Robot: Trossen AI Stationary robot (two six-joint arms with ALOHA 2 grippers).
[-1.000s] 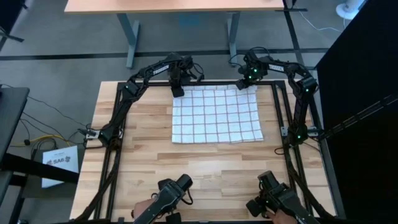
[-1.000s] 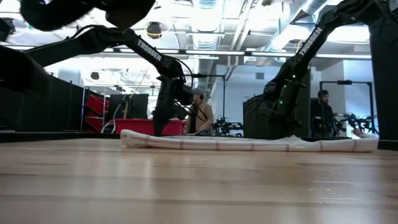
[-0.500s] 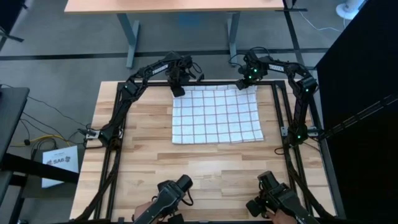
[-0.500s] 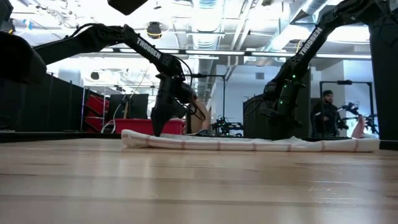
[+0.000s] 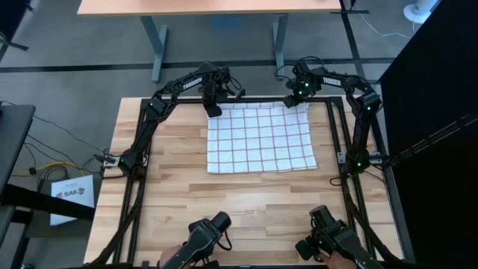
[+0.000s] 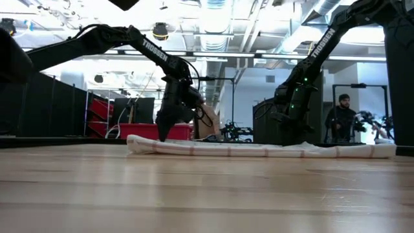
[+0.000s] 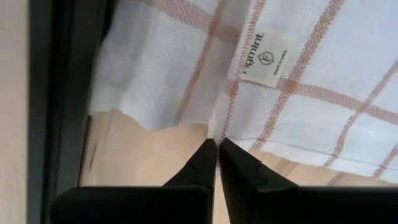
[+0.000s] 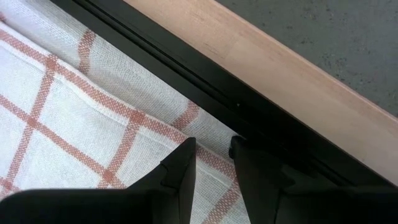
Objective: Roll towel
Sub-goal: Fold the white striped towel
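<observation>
left gripper (image 5: 213, 110) closed on towel (image 5: 260, 138)

R gripper (image 8: 211, 163) over the towel (image 8: 68, 124), fingers (image 8: 180, 168) a little apart w/ cloth edge between them, not clearly pinched. Towel white w/ reddish grid lines, edge lying against a black rail (image 8: 205, 81). Beyond rail: light wood strip (image 8: 273, 56), then grey floor (image 8: 336, 31).
</observation>
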